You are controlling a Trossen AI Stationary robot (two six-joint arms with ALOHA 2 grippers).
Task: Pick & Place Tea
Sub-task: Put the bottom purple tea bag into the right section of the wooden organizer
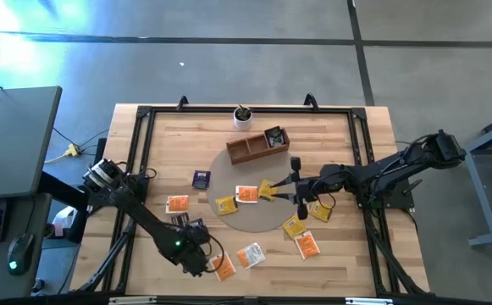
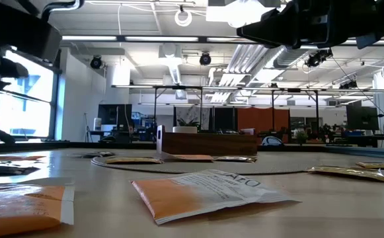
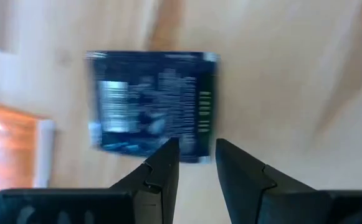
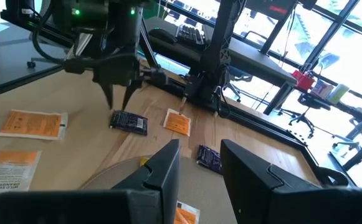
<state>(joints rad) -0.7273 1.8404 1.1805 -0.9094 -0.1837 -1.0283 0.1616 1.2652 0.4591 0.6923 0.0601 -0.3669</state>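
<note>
Tea sachets lie flat and scattered on the wooden table (image 1: 356, 254) and on a round mat (image 1: 258, 222): orange (image 1: 178, 204), yellow (image 1: 226, 206), purple (image 1: 201, 179). My left gripper (image 3: 197, 155) is open and points down just above a dark blue sachet (image 3: 152, 102) near the table's near left. The right wrist view shows this gripper (image 4: 119, 99) with its tips a little above that sachet (image 4: 129, 122). My right gripper (image 4: 199, 162) is open and empty, level over the mat, high above a yellow sachet (image 1: 267, 191).
A brown wooden compartment tray (image 1: 257, 146) stands at the mat's far edge with sachets in one compartment. A small white plant pot (image 1: 242, 115) sits behind it. More orange sachets (image 1: 251, 254) lie near the near edge. A black frame (image 1: 144, 119) rims the table.
</note>
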